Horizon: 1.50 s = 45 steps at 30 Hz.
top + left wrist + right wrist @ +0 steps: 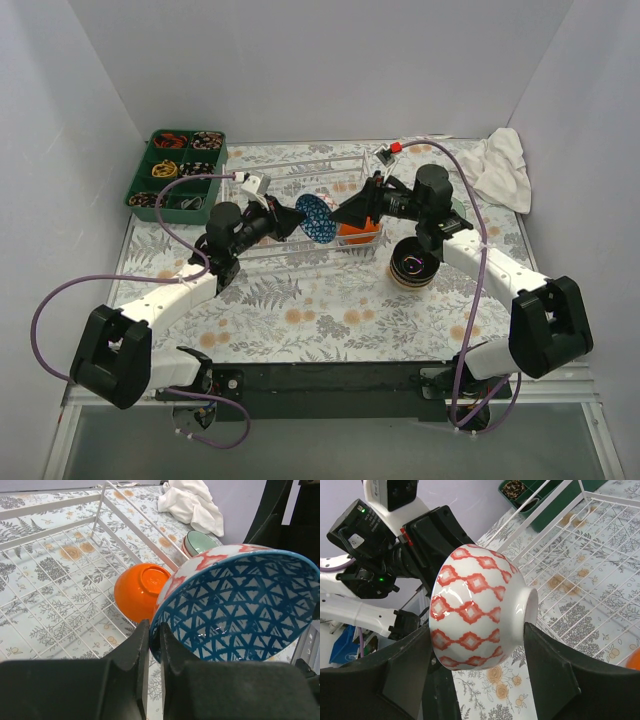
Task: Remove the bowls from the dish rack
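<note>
The top camera is showing the blue-lined bowl (pixel 316 218) hanging in the air over the dish rack (pixel 290 182), just toward 12 o'clock from the table's (pixel 330 300) middle. The left gripper (pixel 292 222) is reaching in from 9 o'clock and the right gripper (pixel 340 220) from 3 o'clock.

The left wrist camera is showing the bowl's inside, a glossy blue lattice of white-edged triangles. There the left gripper (pixel 154 630) is pinching the rim at 7 o'clock, its jaws nearly closed, with only the bowl's wall between them.

The right wrist camera is showing the outside, which is white with rows of red diamonds and a plain white foot. There the right gripper (pixel 477 630) is spreading its fingers (pixel 405 675) wide, one at the rim and one at the foot. I cannot tell whether they are pressing on the bowl.

The bowl is lying on its side with its axis running 9 to 3 o'clock in the top view. Its mouth is facing the left arm and its foot is pointing at the right one.

An orange bowl (pixel 358 233) is lying tipped in the rack, at 4 o'clock from the held bowl. Stacked bowls (pixel 412 265) are standing on the table further toward 4 o'clock.
</note>
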Available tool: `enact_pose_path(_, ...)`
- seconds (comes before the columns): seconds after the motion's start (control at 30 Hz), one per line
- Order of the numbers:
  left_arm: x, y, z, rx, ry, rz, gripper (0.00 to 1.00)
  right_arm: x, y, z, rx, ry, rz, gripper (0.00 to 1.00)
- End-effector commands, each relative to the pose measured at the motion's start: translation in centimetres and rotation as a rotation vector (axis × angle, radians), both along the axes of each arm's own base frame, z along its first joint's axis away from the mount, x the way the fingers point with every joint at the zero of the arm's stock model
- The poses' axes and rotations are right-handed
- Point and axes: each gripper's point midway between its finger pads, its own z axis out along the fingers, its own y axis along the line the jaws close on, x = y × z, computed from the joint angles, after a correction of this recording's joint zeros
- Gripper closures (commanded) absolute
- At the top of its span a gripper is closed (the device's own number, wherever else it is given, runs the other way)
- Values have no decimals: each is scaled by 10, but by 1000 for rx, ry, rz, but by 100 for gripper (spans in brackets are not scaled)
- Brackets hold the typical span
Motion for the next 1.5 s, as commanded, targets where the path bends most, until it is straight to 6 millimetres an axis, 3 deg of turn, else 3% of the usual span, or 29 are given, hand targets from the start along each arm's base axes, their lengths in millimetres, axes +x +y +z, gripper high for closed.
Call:
enact_pose_path(0.0,1,0,14,18,-56,6,100,-3,1,30,84,-70,16,67)
enact_pose_path(0.03,3,1,13,21,-52,13,100,-1,0,28,80,-69,5,64)
enact_pose_path(0.23,21,18,7,62,-1,151,100,2,-8,15,59,-59,-40,26)
enact_pose_path(0.43,32,33,8,93,20,253,100,9,-15,0,-11,-44,-105,10)
enact_pose_path(0.53,36,42,13,110,16,308,100,20,-22,-7,-86,-57,-186,7)
enact_pose_path(0.63,39,50,16,117,10,357,100,30,-27,-11,-184,-104,-280,7)
enact_pose_path(0.73,42,58,18,131,15,400,100,37,-21,-6,-257,-173,-356,7)
enact_pose_path(0.93,42,67,22,136,13,448,100,56,-15,-16,-459,-239,-575,12)
enact_pose_path(1.1,43,70,23,143,7,465,100,63,14,-7,-513,-323,-609,18)
enact_pose_path(1.27,43,73,27,142,-3,474,100,74,41,-26,-588,-345,-596,23)
enact_pose_path(1.37,43,75,28,144,-11,482,100,80,49,-38,-636,-339,-591,31)
enact_pose_path(1.47,42,76,30,143,-18,486,100,84,55,-40,-658,-347,-594,48)
